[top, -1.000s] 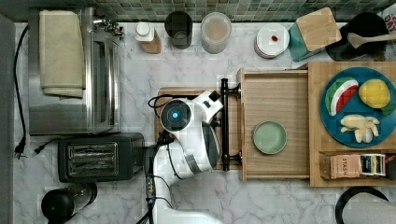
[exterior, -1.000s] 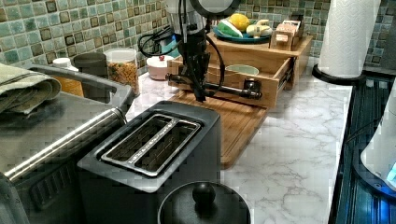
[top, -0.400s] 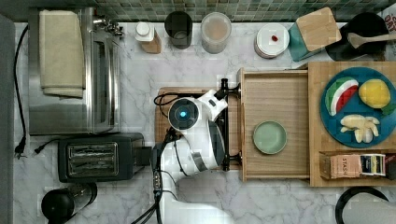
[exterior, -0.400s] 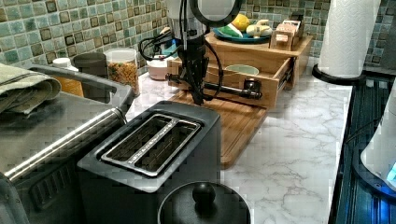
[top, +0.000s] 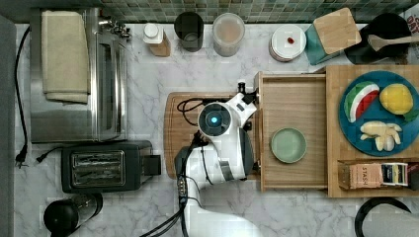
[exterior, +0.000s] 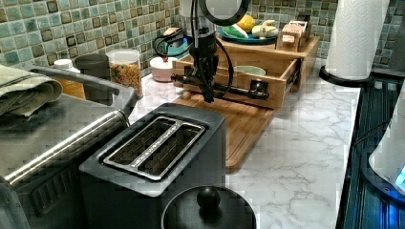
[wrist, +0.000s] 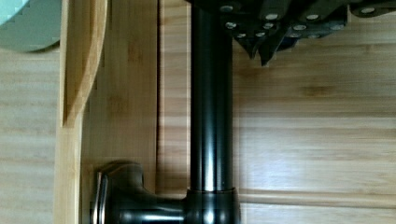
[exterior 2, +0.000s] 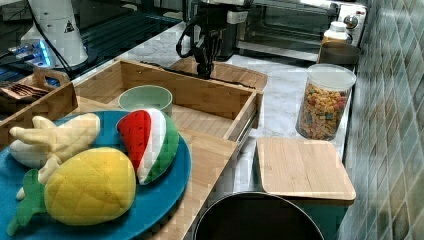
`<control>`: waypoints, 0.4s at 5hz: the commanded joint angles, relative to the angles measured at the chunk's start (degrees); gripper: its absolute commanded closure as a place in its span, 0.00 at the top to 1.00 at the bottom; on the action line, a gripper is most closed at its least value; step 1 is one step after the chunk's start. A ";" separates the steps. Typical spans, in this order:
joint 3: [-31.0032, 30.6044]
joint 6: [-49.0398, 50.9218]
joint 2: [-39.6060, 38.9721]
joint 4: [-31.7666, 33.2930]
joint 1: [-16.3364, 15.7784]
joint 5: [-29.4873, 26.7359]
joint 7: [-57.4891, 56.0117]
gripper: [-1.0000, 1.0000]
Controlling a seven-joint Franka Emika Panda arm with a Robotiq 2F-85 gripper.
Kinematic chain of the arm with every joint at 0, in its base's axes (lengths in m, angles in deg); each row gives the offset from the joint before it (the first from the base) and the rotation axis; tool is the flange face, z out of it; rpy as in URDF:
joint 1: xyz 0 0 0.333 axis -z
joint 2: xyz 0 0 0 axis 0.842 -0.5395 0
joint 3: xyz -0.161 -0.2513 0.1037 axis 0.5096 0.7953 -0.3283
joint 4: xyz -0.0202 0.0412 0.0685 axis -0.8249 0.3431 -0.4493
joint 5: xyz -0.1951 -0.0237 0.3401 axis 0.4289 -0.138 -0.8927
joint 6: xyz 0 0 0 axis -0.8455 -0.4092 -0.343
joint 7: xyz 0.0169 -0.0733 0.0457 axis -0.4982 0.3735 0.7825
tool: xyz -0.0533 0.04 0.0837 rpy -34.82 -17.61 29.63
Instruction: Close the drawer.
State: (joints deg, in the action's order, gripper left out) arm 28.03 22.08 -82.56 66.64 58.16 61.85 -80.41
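The light-wood drawer [top: 292,101] stands pulled out toward the top view's left, with a pale green bowl [top: 288,145] inside it. A long black bar handle [exterior: 239,89] runs across its front panel [exterior: 270,93]. My gripper [exterior: 208,95] hangs straight down with its fingers shut, empty, pressed against the outer side of the handle [wrist: 211,116] above the cutting board. In the wrist view the gripper [wrist: 261,53] sits right beside the bar. The right view has the gripper [exterior 2: 203,70] just behind the drawer's front wall [exterior 2: 200,95].
A bamboo cutting board [top: 183,143] lies under the arm. A black toaster [top: 106,165] and a toaster oven [top: 74,74] stand at the top view's left. Jars [top: 228,33] line the tiled wall. A blue plate of toy fruit [top: 378,113] rests on the cabinet top.
My gripper has moved toward the top view's right against the handle, and the drawer has slid a little way in with it.
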 commanded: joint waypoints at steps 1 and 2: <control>6.61 7.70 2.15 -10.96 10.66 -4.73 -12.84 0.00; 7.95 7.06 1.91 -12.71 14.50 -7.11 -18.55 0.00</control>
State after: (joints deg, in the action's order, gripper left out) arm 29.40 29.24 -82.67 62.62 64.92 54.42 -92.44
